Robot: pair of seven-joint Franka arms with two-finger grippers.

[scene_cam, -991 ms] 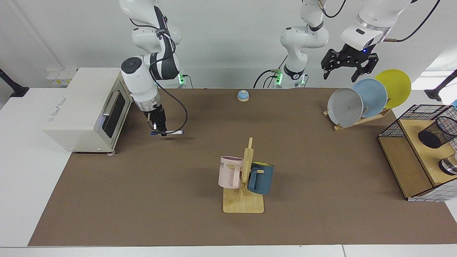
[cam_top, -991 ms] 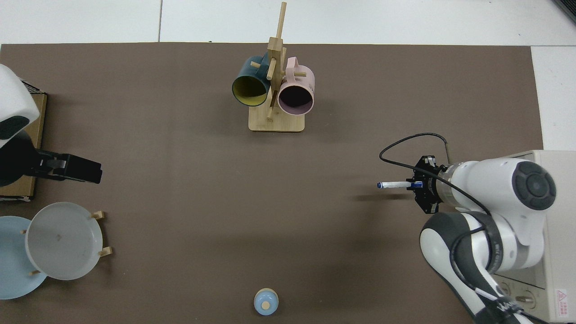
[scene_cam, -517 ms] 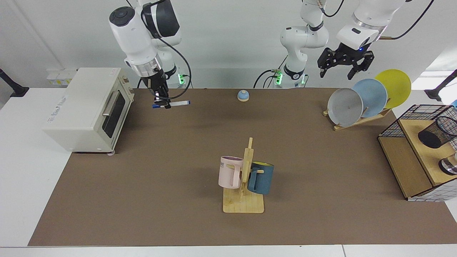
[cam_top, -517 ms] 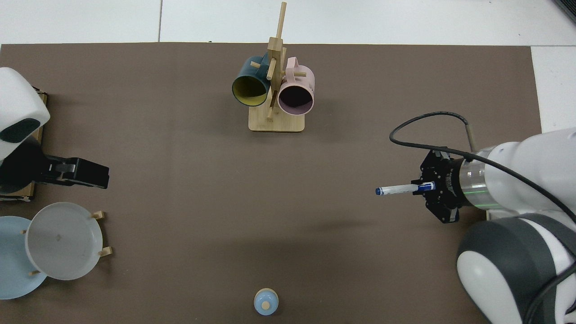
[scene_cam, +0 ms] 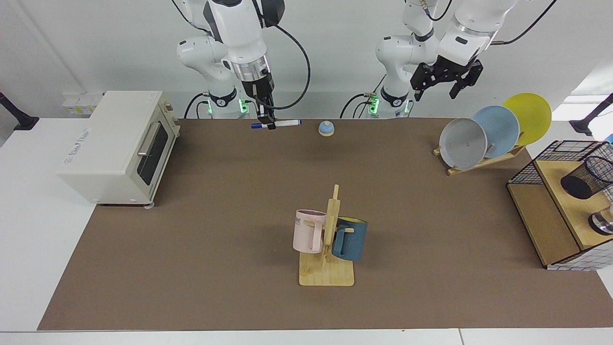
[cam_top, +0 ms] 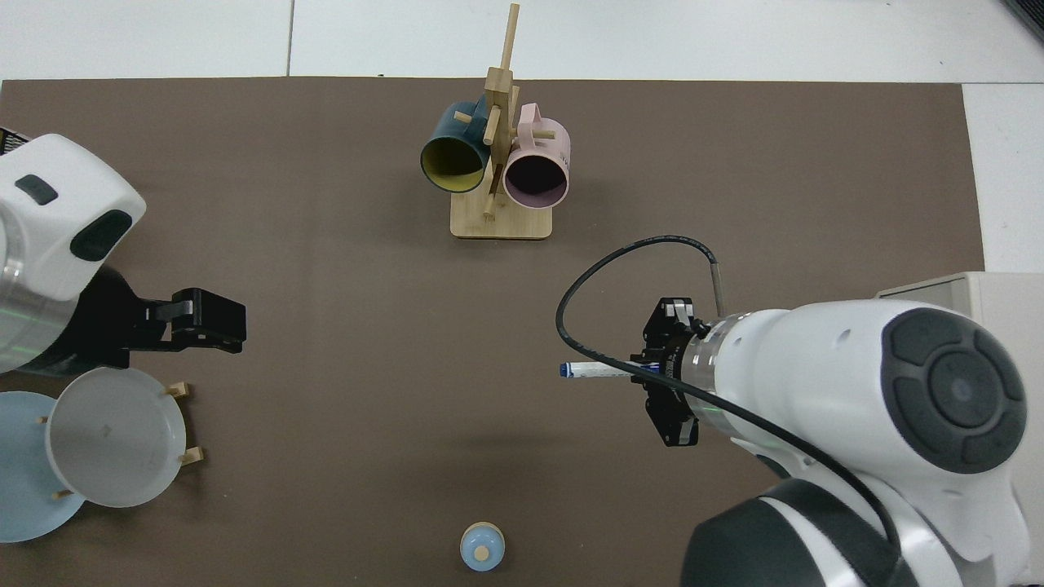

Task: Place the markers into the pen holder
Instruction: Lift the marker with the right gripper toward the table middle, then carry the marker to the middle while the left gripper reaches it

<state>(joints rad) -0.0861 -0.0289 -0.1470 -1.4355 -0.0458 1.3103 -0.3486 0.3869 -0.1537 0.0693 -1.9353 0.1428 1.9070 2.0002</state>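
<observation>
Your right gripper holds the marker level above the surface's middle; left gripper, jaws apart, hangs high; pen holder tilts on the wooden shelf.

Robotics lab w/ a staged kitchen setup. Two white Franka arms bolted at a white bench edge, green status lights at bases, cables trailing. Plain white walls, brown mat as work surface. Props below the arms: toaster oven, mug tree, plate rack, call bell.
</observation>
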